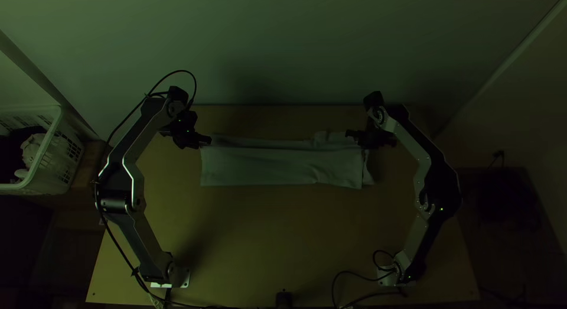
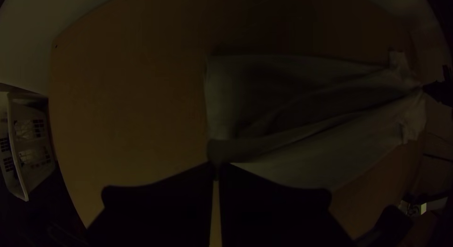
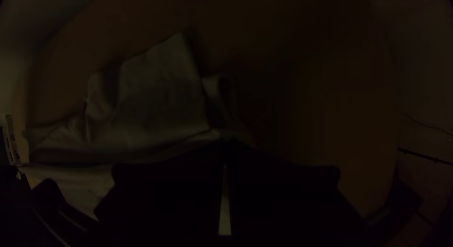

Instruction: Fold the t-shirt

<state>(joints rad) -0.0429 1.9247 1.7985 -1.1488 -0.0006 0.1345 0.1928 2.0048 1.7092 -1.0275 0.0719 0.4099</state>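
The left gripper [image 1: 208, 140] and right gripper [image 1: 349, 134] pinch opposite ends of a creased t-shirt [image 1: 260, 167]. The fabric forms a long, narrow band over a wooden table [image 1: 266, 238].

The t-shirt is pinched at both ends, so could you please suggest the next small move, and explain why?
Probably ease the left gripper and right gripper together toward the far edge of the table, letting go with the left gripper. Both pinch the t-shirt, and some of its fabric lies beyond the line between them, apparently awaiting cover.
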